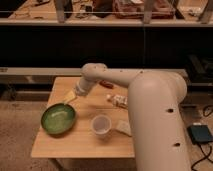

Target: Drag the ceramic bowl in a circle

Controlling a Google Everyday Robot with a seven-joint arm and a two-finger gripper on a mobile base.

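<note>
surface: light wooden table (57, 146), standing on speckled, pale floor (17, 127). ceramic bowl (58, 119) seated flat on the left half of the tabletop, glossy green with a darker rim, largest item present. gripper (70, 96) found at the bowl's 1 o'clock, well above the table and higher than the rim; no contact with the rim, and grip state cannot be told from this view. white arm (117, 80) reaching in from the bulky white robot body (160, 125) at 3 o'clock of the table, crossing the far half of the tabletop. white cup (101, 125) upright at 3 o'clock of the bowl, near but apart from it. small red item (106, 84) at the far edge, partly behind the arm. pale packet (118, 100) at 12 o'clock of the cup, and a crumpled whitish item (123, 128) just beside the cup at 3 o'clock. room: long dark bench (75, 45) across the background, cluttered on top, contents not identifiable. dark flat object (200, 134) with a cable on the floor at far right.
</note>
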